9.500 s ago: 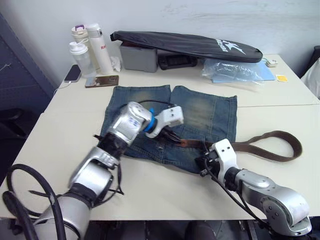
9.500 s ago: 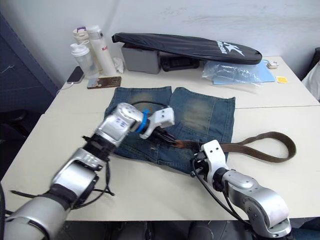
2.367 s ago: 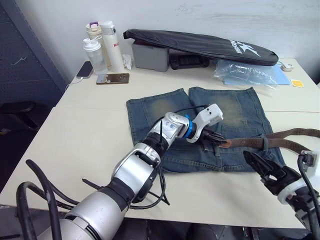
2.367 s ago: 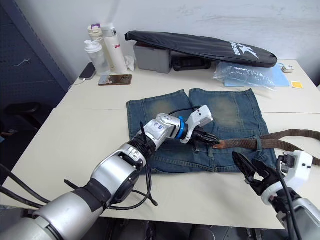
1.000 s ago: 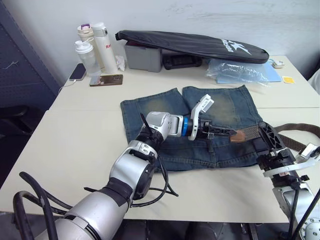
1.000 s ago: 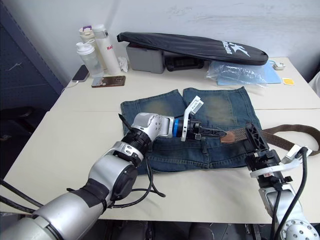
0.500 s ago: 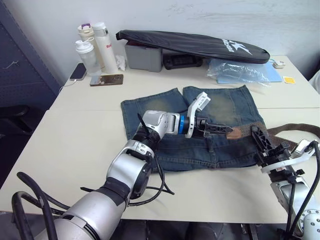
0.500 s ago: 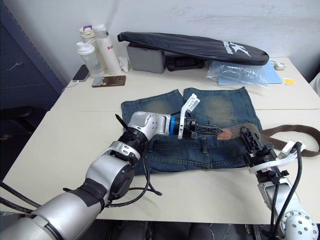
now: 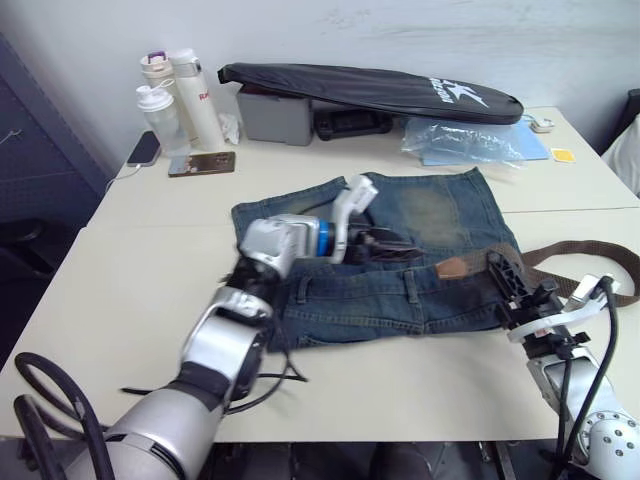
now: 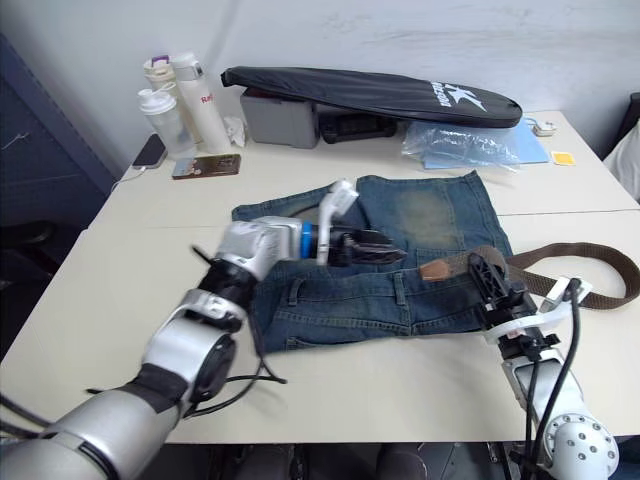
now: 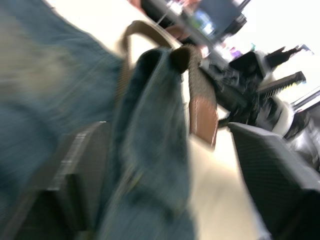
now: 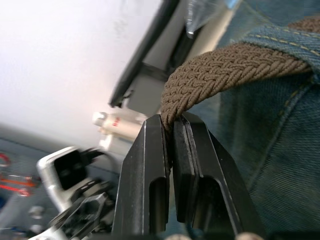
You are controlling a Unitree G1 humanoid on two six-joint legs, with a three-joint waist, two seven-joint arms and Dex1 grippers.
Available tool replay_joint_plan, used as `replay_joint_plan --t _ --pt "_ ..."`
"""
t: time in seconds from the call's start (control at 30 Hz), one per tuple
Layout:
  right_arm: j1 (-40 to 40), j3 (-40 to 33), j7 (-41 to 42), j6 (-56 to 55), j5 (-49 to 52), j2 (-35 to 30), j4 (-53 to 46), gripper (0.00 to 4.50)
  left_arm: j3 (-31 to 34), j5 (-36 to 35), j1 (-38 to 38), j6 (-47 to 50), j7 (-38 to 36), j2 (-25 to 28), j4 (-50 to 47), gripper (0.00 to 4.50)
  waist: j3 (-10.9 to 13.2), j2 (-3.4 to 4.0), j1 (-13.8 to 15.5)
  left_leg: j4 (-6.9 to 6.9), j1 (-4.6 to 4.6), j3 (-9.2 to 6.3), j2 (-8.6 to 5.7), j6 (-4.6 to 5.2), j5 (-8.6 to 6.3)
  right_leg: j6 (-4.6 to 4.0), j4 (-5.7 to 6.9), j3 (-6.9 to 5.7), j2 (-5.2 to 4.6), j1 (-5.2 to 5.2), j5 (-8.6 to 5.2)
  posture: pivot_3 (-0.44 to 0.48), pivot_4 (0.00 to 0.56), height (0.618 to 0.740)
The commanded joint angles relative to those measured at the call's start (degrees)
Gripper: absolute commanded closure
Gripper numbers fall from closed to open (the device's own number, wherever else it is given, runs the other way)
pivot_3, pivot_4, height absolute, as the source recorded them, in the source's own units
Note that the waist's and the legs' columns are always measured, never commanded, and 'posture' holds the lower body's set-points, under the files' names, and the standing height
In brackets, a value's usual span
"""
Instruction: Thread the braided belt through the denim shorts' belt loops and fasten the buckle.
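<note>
The denim shorts [image 9: 420, 215] lie flat on the table, waistband toward me. The braided belt [image 9: 560, 258] comes from the right, passes under one of the belt loops [image 12: 285, 35] and ends in a reddish-brown tip [image 9: 452, 267] on the waistband. My right gripper [image 12: 172, 122] is shut on the belt just right of that tip, also seen as my right gripper [image 9: 497, 264]. My left gripper [image 9: 400, 247] hovers open over the shorts left of the tip, its fingers [image 11: 80, 160] spread either side of a denim fold. The buckle is out of view.
At the back of the table lie a long black zipped bag [image 9: 370, 88], a grey box [image 9: 275, 115], bottles [image 9: 170, 100], a phone [image 9: 203, 163] and a plastic bag [image 9: 465, 140]. The belt's loose bend [image 10: 620, 265] reaches toward the table's right side.
My left gripper has opened, let go of the belt tip and drawn back to the left. My right gripper, open a second ago, has shut on the belt. The camera has shifted.
</note>
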Motion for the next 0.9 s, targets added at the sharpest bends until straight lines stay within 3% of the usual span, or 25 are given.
replay_joint_plan --t 0.03,0.2,0.47,0.63,0.9 --pt "-0.4 1.2 -0.7 -0.1 -3.3 0.4 -3.0 4.5 -0.5 -0.8 2.5 -2.7 -3.3 4.6 -11.8 0.01 0.0 -0.01 0.0 0.02 0.16 -0.02 0.02 0.0 0.0 0.0 0.05 0.02 0.02 -0.01 0.0 0.0 0.15 0.622" --pt "-1.3 2.6 0.0 0.0 -8.0 0.6 -0.8 4.5 -1.4 -1.4 7.5 -8.8 -9.2 12.4 -22.8 0.01 -0.1 0.09 0.9 0.05 -0.04 0.04 -0.03 -0.02 -0.02 -0.12 0.16 0.21 0.01 0.0 0.07 0.0 0.15 0.622" --pt "-2.0 0.3 1.5 0.2 -7.6 2.0 2.2 4.5 -2.5 0.5 13.4 -14.1 -12.1 22.4 -26.6 0.01 -0.2 0.14 0.7 0.2 -0.18 0.07 -0.07 0.0 -0.03 -0.13 0.23 0.53 0.06 -0.02 0.07 0.0 0.15 0.622" --pt "-2.5 -2.8 2.3 0.4 -5.6 2.0 4.7 4.5 -1.2 -1.9 14.2 -10.7 -9.4 22.3 -27.6 0.01 -0.2 0.14 0.8 0.2 -0.21 0.03 -0.06 0.04 -0.05 -0.13 0.29 0.58 0.08 -0.07 0.07 0.0 0.15 0.622" --pt "-2.4 0.8 3.7 2.5 -9.1 4.5 5.6 4.5 -1.4 -2.9 14.8 -9.6 -9.0 23.2 -29.1 0.01 -0.2 0.09 0.7 0.18 -0.21 0.03 -0.09 0.05 -0.06 -0.13 0.33 1.19 0.29 -0.08 0.07 0.0 0.15 0.622"
